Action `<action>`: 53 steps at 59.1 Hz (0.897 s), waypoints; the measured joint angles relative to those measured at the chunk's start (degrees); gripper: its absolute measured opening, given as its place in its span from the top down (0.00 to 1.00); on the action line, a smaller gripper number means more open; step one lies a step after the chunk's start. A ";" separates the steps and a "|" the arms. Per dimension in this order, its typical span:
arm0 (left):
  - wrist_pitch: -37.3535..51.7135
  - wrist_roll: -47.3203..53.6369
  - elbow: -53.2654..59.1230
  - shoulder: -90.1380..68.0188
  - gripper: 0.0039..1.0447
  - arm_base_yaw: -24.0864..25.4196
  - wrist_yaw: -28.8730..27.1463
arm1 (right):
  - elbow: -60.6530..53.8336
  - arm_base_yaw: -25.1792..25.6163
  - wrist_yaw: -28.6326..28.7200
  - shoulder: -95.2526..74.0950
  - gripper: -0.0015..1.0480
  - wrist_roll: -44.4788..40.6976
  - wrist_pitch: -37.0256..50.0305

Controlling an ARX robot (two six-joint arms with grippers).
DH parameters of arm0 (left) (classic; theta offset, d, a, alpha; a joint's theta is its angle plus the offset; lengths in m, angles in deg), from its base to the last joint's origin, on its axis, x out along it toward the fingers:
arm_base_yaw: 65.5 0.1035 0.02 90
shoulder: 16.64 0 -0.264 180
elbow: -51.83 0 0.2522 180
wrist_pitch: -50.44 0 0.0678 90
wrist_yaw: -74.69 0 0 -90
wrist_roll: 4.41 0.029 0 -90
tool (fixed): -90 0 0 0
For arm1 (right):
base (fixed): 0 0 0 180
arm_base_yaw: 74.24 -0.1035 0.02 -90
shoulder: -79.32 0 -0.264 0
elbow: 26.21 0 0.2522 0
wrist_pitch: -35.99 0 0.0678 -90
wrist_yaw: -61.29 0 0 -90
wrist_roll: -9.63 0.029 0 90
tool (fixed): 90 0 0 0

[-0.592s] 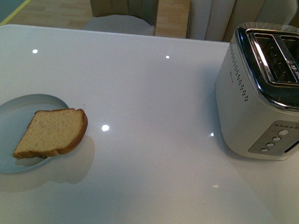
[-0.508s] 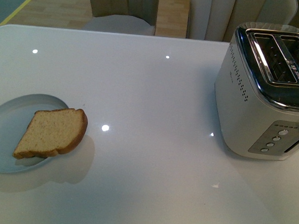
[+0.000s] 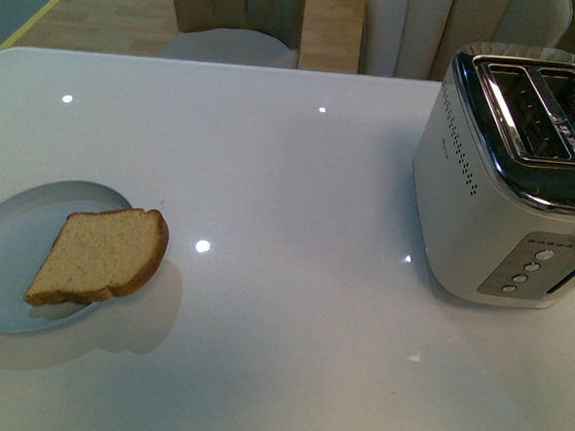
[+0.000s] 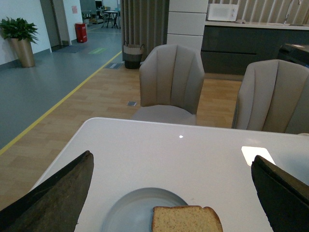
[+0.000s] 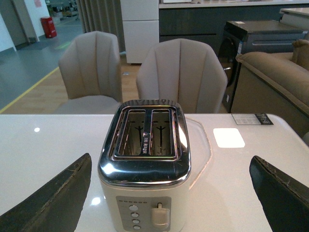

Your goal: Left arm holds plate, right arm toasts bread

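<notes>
A slice of light-brown bread [image 3: 99, 256] lies on the right side of the pale blue-grey plate [image 3: 12, 248], at the table's left in the front view, its crust hanging over the rim. The left wrist view shows the plate [image 4: 130, 212] and bread [image 4: 186, 219] just below my left gripper [image 4: 172, 156], which is open with nothing between its dark fingers [image 4: 58, 193]. My right gripper [image 5: 171, 157] is open too, its fingers [image 5: 53, 198] well back from the toaster [image 5: 145, 164]. Neither arm appears in the front view.
The white and chrome toaster [image 3: 509, 190] stands at the table's right, both slots empty, lever [image 5: 160, 215] up. Beige chairs [image 4: 171, 79] stand behind the table's far edge. The white tabletop [image 3: 297, 226] lies between plate and toaster.
</notes>
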State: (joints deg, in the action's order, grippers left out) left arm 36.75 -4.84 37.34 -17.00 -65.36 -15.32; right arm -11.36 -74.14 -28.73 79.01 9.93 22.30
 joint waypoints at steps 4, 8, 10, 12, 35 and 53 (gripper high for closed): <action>0.00 0.00 0.00 0.00 0.07 0.00 0.00 | 0.00 0.00 0.00 0.00 0.08 0.00 0.00; 0.00 -0.02 0.00 0.00 0.07 0.00 0.00 | 0.00 0.00 0.00 0.00 0.08 0.00 0.00; 0.00 0.00 0.00 0.00 0.07 0.00 0.00 | 0.00 0.00 0.00 0.00 0.08 0.00 0.00; 0.00 -0.02 0.00 0.00 0.07 0.00 0.00 | 0.00 0.00 0.00 0.00 0.08 0.00 0.00; -31.39 -3.19 -11.89 -26.21 0.07 1.99 19.02 | 0.00 0.00 0.00 0.02 0.08 0.00 0.00; -9.38 -0.57 -17.09 -55.43 0.07 12.87 19.61 | 0.00 0.00 -0.02 0.02 0.08 0.00 0.00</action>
State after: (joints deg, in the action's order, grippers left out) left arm 27.38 -5.40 20.25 -72.43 -52.49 4.29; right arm -11.36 -74.14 -28.75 79.03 9.93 22.30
